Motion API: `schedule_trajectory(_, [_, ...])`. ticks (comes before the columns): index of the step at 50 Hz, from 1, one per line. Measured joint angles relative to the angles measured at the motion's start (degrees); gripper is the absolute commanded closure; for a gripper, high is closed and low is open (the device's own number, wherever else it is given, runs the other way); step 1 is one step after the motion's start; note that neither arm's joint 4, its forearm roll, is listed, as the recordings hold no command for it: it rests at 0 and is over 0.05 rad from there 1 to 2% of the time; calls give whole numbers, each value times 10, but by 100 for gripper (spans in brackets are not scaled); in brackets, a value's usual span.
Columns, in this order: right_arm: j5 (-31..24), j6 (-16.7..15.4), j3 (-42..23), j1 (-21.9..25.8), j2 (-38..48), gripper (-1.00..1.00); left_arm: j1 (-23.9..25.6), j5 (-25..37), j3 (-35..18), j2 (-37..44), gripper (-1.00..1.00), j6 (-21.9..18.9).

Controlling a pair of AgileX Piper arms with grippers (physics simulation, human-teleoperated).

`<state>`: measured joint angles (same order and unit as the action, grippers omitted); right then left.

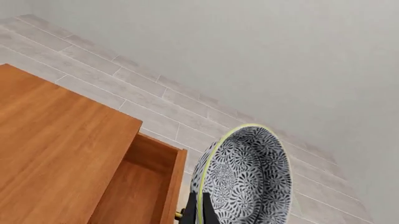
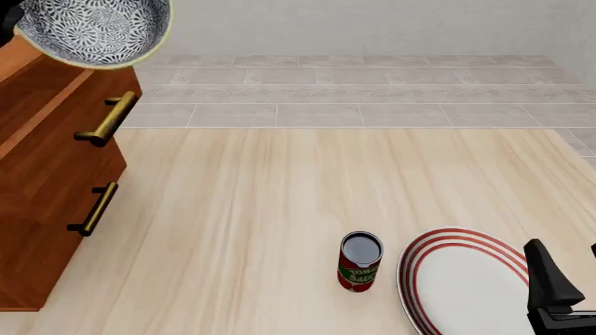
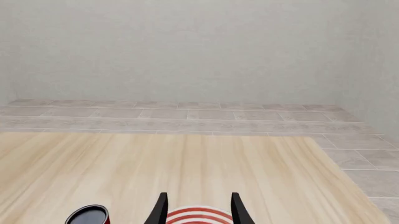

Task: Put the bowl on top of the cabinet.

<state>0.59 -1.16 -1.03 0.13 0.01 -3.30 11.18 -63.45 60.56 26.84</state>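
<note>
1. The bowl [image 2: 93,31] is held on edge, tilted steeply, with its rim pinched by the left gripper [image 1: 203,210]; only the dark fingertip at the rim is seen in the left wrist view, so the grasp is judged from that contact.
2. A slip is the likely failure: the hold is on a thin rim, and the bowl's weight hangs to one side of the fingers.
3. The cabinet [image 1: 56,154] lies below and beside the left gripper, and its top drawer [image 1: 140,186] stands open under the bowl. If let go here, the bowl could fall into the drawer or past it instead of landing on the top.
4. A tilted release could also let the bowl roll off the top edge.
5. The left arm is raised high, above the cabinet's front corner.
6. The right gripper [image 3: 198,207] is parked low with its fingers apart and nothing between them, just above a plate [image 2: 465,286], with a can [image 2: 359,262] beside it.
</note>
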Motion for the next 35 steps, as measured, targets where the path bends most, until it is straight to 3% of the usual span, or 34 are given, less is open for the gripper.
schedule_trajectory(35, [0, 0, 1, 1, 0, -100, -108, 9, 11, -31, 100, 35])
